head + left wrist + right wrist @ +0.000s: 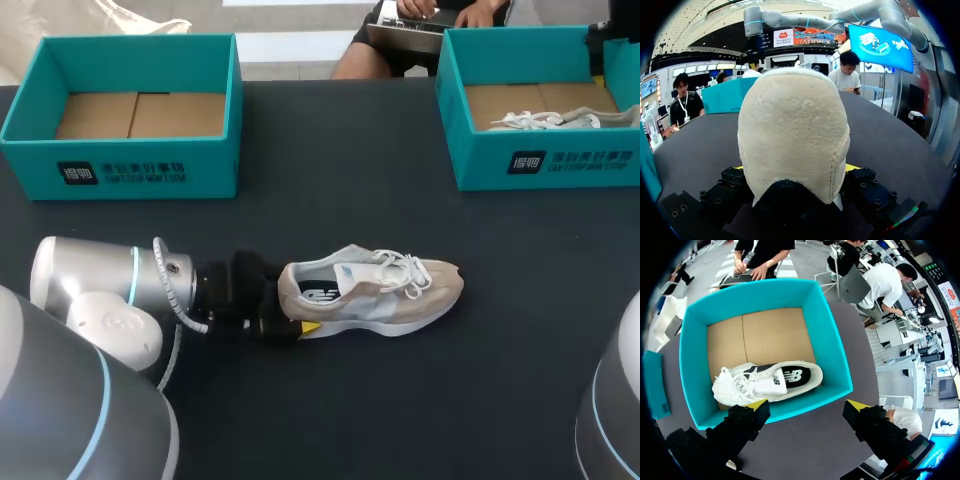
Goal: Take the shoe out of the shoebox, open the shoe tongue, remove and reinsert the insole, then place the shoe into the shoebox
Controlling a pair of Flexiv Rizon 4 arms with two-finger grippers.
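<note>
A beige shoe [370, 290] with white laces lies on its sole on the dark table, toe pointing right. My left gripper [295, 300] comes in from the left and has the heel between its fingers. In the left wrist view the heel of the shoe [795, 135] fills the gap of the left gripper [795, 170], touching both sides. My right gripper [807, 407] hangs open above the near wall of the right teal shoebox [840, 355], in which a white shoe [765, 382] lies on its sole.
A second teal shoebox [120, 165] with only a cardboard floor stands at the back left. The right shoebox [545, 160] with the white shoe [550, 120] stands at the back right. Bare dark tabletop surrounds the beige shoe.
</note>
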